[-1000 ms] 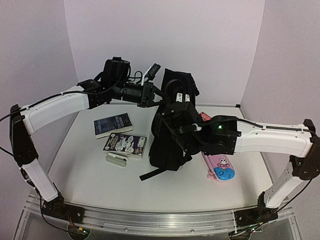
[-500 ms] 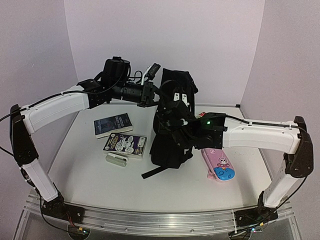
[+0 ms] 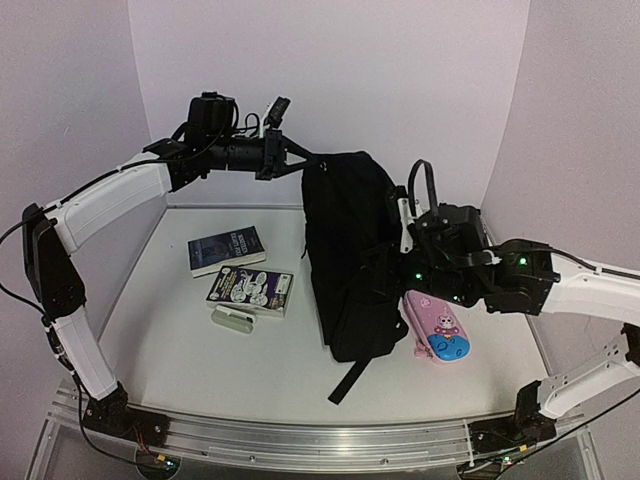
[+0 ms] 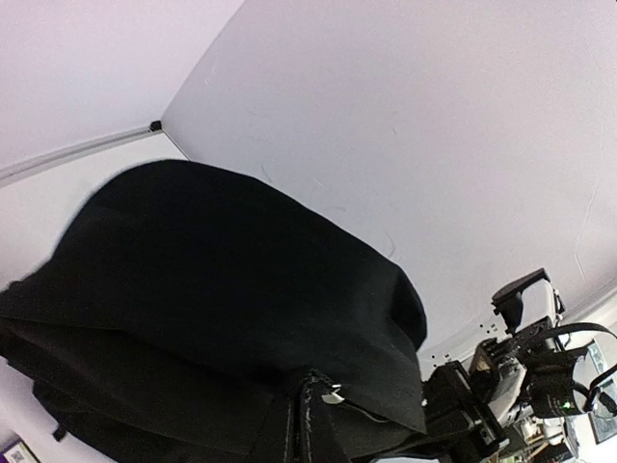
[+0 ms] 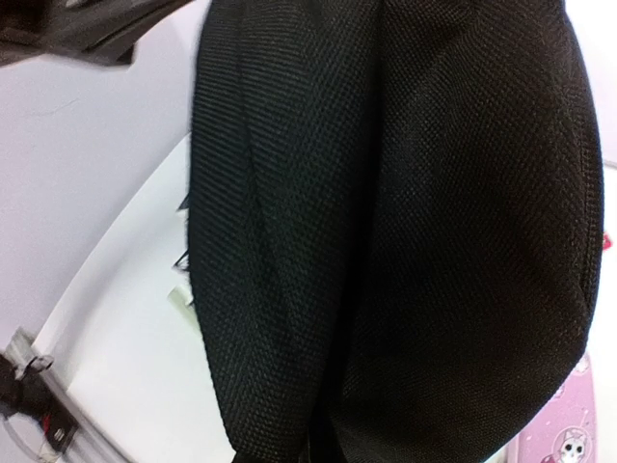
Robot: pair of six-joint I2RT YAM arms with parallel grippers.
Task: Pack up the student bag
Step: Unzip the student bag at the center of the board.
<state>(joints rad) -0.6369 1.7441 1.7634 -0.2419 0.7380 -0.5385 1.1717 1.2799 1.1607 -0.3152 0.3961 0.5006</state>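
Observation:
The student bag [image 3: 345,240] is a large black backpack standing upright at mid-table, one webbing end [image 3: 349,381] trailing toward the near edge. My left gripper [image 3: 297,160] is shut on the black fabric at the bag's top left and holds it up. In the left wrist view the gripper's black fingers rise from the bottom edge against the dark fabric [image 4: 222,270]. My right gripper [image 3: 398,268] is shut against the bag's right side, pinching its fabric. Black weave [image 5: 405,222] fills the right wrist view and hides the fingers.
A dark blue book [image 3: 226,248], a purple printed book [image 3: 250,288] and a small white item [image 3: 233,320] lie left of the bag. A pink-and-blue pencil case [image 3: 440,335] lies to its right, under my right arm. Walls close the back and both sides.
The bag has turned and still stands upright. My left gripper rose and shifted left. My right gripper closed on the bag's side and drew back to the right.

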